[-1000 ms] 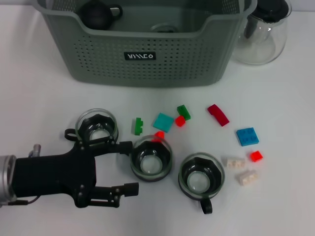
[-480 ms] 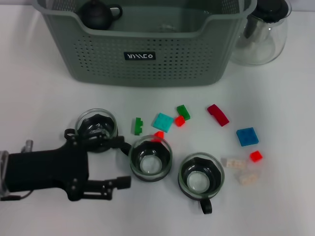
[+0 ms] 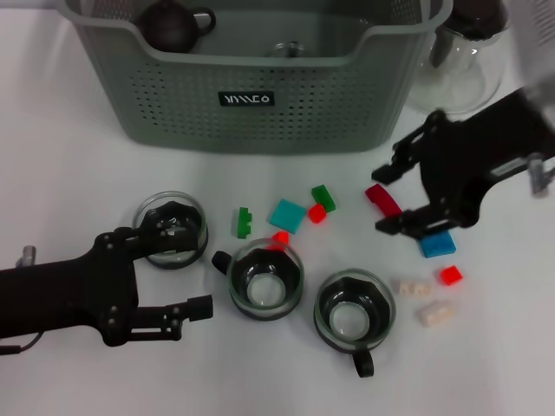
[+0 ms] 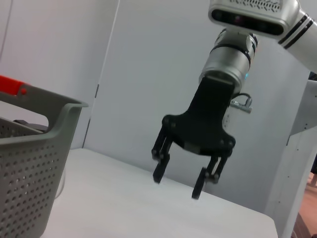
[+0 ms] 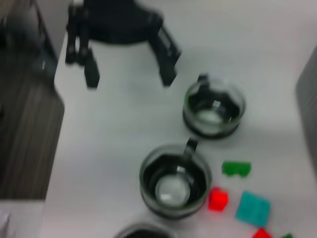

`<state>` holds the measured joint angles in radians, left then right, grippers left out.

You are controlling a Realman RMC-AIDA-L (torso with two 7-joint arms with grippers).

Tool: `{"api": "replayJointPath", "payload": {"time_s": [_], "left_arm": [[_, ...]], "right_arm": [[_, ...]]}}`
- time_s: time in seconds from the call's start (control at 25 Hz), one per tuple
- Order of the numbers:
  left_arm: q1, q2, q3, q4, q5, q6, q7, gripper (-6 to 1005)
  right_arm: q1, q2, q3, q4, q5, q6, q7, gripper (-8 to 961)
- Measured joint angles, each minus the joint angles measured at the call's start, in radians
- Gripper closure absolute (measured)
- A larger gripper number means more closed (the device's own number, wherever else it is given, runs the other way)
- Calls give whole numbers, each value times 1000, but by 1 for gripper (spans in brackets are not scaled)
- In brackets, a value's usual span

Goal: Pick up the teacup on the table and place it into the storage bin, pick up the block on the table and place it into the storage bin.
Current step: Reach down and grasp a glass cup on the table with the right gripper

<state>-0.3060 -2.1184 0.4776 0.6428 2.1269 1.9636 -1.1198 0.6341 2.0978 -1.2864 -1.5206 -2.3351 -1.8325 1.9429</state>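
item: large grey-green perforated plastic storage bin (image 3: pixel 251 104) with a black label, standing at the far edge of the white table (image 3: pixel 69 182); inside it, a dark round teapot-like vessel (image 3: pixel 169 24) in its left corner, though what it is exactly is hard to tell. item: clear glass pitcher with black lid (image 3: pixel 464 56), just beside the bin on the right. item: three clear glass teacups with dark liners, all on the table: the left teacup (image 3: pixel 172 230), the middle teacup (image 3: pixel 266 279) and the right teacup (image 3: pixel 354 315), the middle and right ones close together. item: scattered small plastic blocks, among them a green notched block (image 3: pixel 243 223), a teal square tile (image 3: pixel 287 215), a dark red curved block (image 3: pixel 383 201), a blue square block (image 3: pixel 436 243) and two cream bricks (image 3: pixel 423 299). item: left gripper (image 3: pixel 186 277), well above the table beside the left teacup, jaws spread and empty, one finger near that cup's rim. item: right gripper (image 3: pixel 401 195), hovering above the dark red curved block and the blue square block, jaws released, holding nothing. risk, judged: the blocks lie close together, so a descending right gripper could nudge a neighbour aside or pinch two at once; the left gripper's upper finger could knock the left teacup or brush the middle teacup if it closes off-centre.
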Motion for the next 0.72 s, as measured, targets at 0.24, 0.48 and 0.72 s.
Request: {"api": "replayJointPath", "payload": {"time_s": [0.24,0.48,0.72], "left_arm": [[4,-3,-1,-7,1,-4,0,160],[6,-4,-1,-7,1,-5,0,161],[7,-5,1,-9,1,-8,2,162]], "right_arm": [[73,3,-175,72,-92,32,73,413],[109,6,-289,212,-115,124,100,443],[119,9,-346,313,-111,219,107,472]]}}
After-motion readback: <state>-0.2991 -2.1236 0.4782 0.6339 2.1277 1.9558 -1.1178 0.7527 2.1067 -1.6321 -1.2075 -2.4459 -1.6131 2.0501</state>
